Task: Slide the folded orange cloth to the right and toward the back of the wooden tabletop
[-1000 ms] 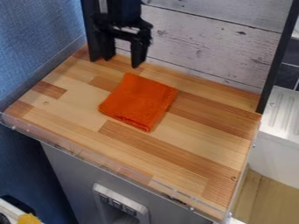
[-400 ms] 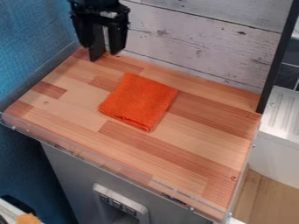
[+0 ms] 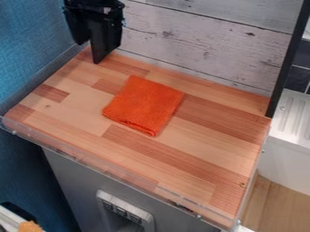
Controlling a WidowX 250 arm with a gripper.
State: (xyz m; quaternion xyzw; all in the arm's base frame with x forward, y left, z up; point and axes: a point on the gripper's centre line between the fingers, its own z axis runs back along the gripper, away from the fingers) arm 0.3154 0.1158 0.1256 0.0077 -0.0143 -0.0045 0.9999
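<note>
When going for the cloth (image 3: 143, 105), folded flat on the desk (image 3: 200, 152), bring the empty, spread gripper (image 3: 91, 50) over from beside the blue wall (image 3: 33, 38), lower gently, and pinch an edge.

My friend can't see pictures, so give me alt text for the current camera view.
A folded orange cloth lies on a striped wooden worktop, seen from above at a slant. A black robot claw hangs open at upper left, apart from the cloth. A whitewashed wood-plank panel stands behind.
</note>
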